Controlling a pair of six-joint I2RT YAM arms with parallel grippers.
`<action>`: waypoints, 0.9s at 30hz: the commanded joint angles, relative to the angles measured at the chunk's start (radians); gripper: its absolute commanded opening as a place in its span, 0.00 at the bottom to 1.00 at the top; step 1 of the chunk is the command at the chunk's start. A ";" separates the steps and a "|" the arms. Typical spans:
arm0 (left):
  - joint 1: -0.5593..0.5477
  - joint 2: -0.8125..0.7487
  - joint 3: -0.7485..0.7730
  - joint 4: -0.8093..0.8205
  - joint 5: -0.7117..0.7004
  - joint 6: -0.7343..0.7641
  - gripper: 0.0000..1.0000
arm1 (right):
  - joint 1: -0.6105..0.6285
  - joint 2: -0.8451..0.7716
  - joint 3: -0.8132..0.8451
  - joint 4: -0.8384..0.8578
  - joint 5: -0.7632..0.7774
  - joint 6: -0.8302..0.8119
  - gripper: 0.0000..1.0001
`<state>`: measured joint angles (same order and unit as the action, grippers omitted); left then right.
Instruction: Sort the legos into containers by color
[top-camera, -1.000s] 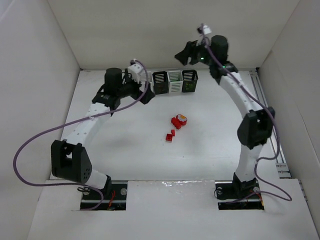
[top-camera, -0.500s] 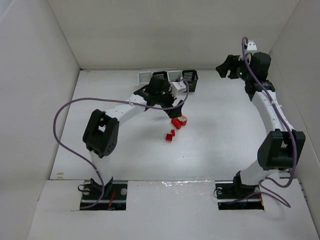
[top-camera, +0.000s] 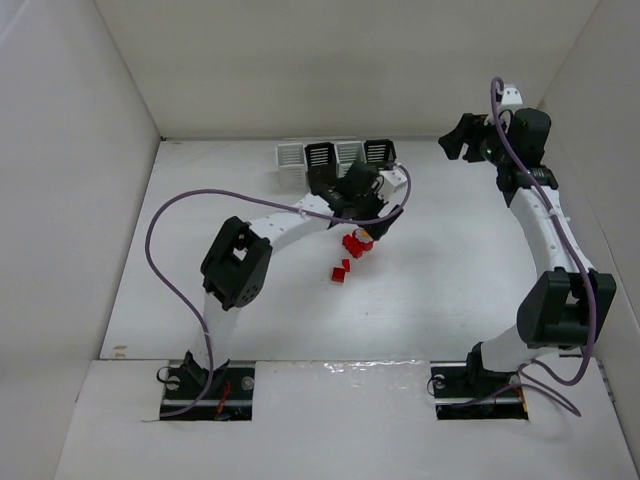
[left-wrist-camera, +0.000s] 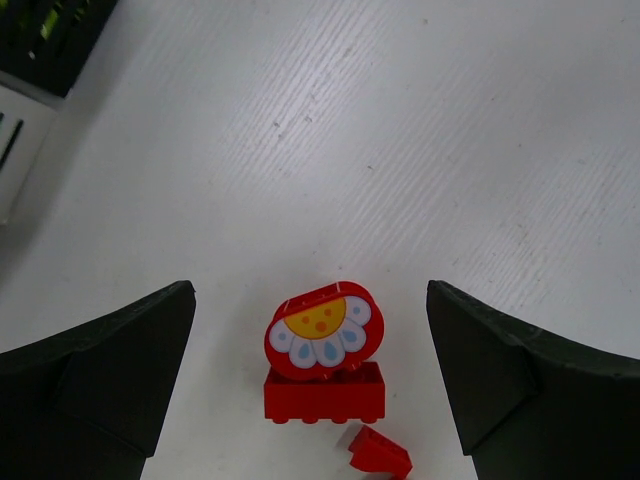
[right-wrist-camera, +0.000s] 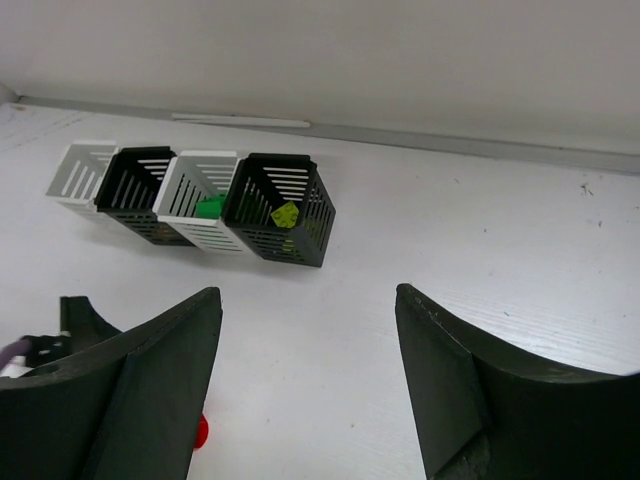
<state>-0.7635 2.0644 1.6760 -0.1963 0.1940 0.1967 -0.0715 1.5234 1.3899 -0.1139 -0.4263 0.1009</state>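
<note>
Desk (top-camera: 440, 280): left arm (top-camera: 285, 215) reaches out over the red pile mid-desk. Right arm (top-camera: 545, 220) is raised at the far right, well apart from everything. Right jaws are partly open with nothing in them.

Containers (right-wrist-camera: 280, 205): four in a row at the far edge, white-black-white-black. There's a green brick (right-wrist-camera: 208, 208) in the third and a yellow-green one (right-wrist-camera: 286, 214) in the fourth. I can't tell what's in the first two.

Red legos (top-camera: 352, 244) lie loose on the desk. Left jaws are spread wide and empty, straddling the round flower-print piece (left-wrist-camera: 320, 330), which touches a red brick (left-wrist-camera: 323, 395).

My read: the step is a red pick. I'd descend straight, centre on one piece, and close low so it doesn't tip out. I'd also stay off the small red wedge (left-wrist-camera: 380, 452) just beside it.
</note>
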 joint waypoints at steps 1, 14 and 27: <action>-0.010 0.022 0.056 -0.081 -0.102 -0.097 1.00 | -0.007 -0.017 0.031 0.011 -0.023 -0.013 0.75; -0.056 0.040 0.021 -0.140 -0.146 -0.184 1.00 | -0.007 0.012 0.060 0.002 -0.051 -0.013 0.75; -0.054 0.062 -0.002 -0.127 -0.156 -0.203 1.00 | -0.007 0.012 0.060 0.002 -0.071 -0.013 0.76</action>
<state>-0.8268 2.1242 1.6569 -0.3054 0.0483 0.0151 -0.0723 1.5341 1.4017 -0.1318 -0.4721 0.1001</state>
